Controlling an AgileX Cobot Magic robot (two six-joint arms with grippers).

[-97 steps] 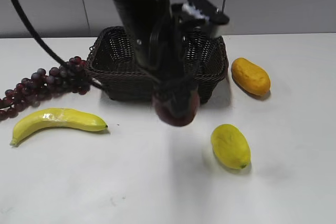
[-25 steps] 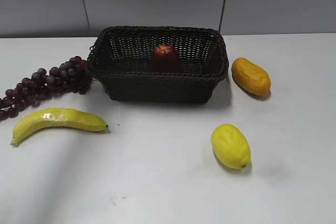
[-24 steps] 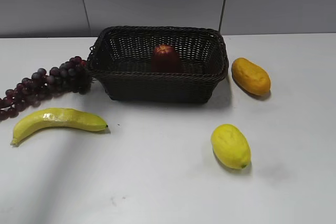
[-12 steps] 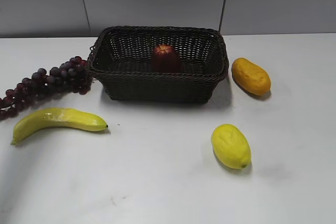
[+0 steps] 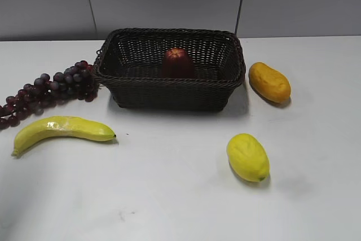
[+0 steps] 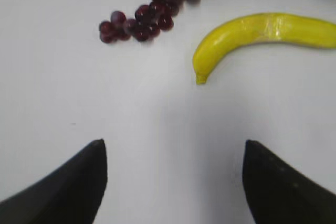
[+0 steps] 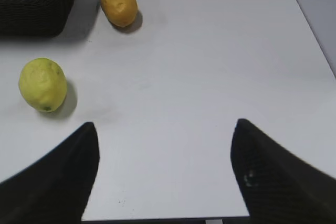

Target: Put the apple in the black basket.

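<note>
The apple (image 5: pixel 178 63) sits upright inside the black basket (image 5: pixel 169 80), toward its back wall and a little right of its middle, its red dimpled top facing up; it lies below the rim, touching nothing but the wicker. By that, the placing looks done, so the relation that matters is one of clearance rather than reach: neither arm appears in the exterior view, and nothing stands over the basket. The left gripper (image 6: pixel 175 150) hangs spread wide and empty above bare table, with the banana (image 6: pixel 262 32) and the grapes (image 6: pixel 149 9) ahead of it, only a dark corner of the basket at the upper right of its frame. The right gripper (image 7: pixel 163 140) is likewise wide and empty, with the lemon (image 7: pixel 43 84) and the orange-yellow oblong fruit (image 7: pixel 119 2) ahead and only a basket corner at its upper left. I cannot tell which arm is nearer.
</note>
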